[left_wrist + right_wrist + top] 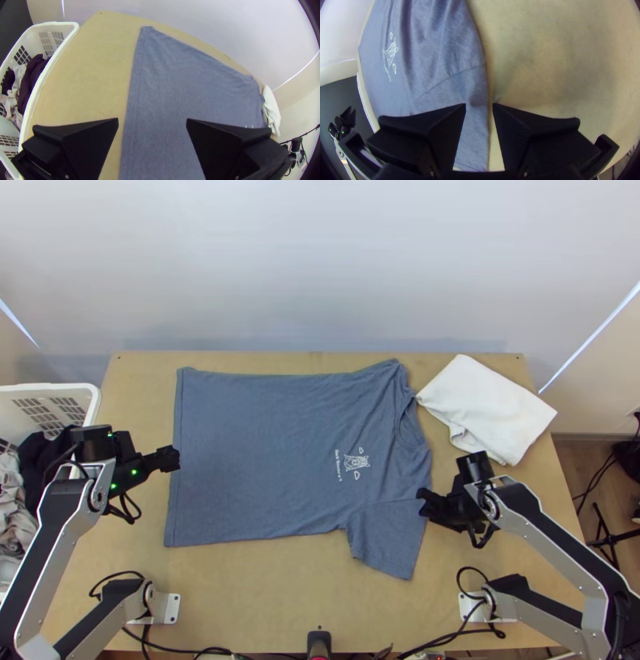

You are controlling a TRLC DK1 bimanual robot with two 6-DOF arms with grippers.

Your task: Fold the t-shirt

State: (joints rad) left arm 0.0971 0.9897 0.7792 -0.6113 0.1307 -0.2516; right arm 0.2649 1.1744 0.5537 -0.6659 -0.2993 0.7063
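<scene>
One blue shirt (280, 452), spread flat on the table (264, 596) between left gripper (174, 458), at the bottom hem, and right gripper (423, 501), at the near sleeve's (390, 540) shoulder end. Both released, with fingers parted, wider on the left; cloth's edge visible between them in each wrist view.

Bare worktop (280, 588) leaves a passage along the near side of the t-shirt (256, 452). The white basket (48, 388) stands in the way at the left edge, the white cloth (488, 408) beside the collar (409, 424).
</scene>
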